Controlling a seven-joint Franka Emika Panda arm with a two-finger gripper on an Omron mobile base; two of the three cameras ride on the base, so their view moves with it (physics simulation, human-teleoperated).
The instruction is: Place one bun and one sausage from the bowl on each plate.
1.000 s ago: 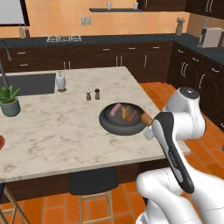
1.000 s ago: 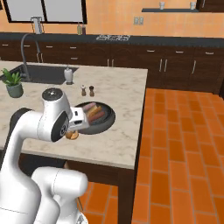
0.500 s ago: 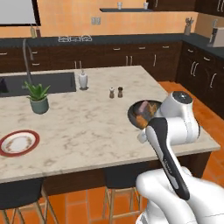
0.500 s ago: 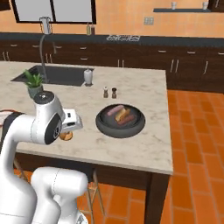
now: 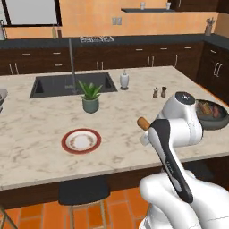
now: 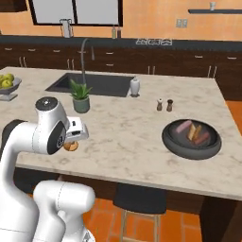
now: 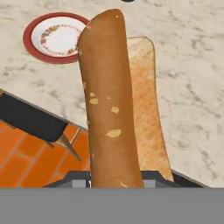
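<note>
Bun [image 7: 114,109] sat clamped lengthwise in the gripper [image 7: 116,175] (long axis pointing away from the hand), with the red-rimmed plate [image 7: 34,27] lying ahead, off to one side, on the counter.

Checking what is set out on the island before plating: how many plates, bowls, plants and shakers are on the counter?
Red-rimmed plate: 1
Bowls: 2, the dark bowl and the fruit bowl
Potted plant: 1
Shakers: 2
Total: 6

Matt browned bun [image 7: 111,105] above veined marble counter [image 7: 192,65].
</note>
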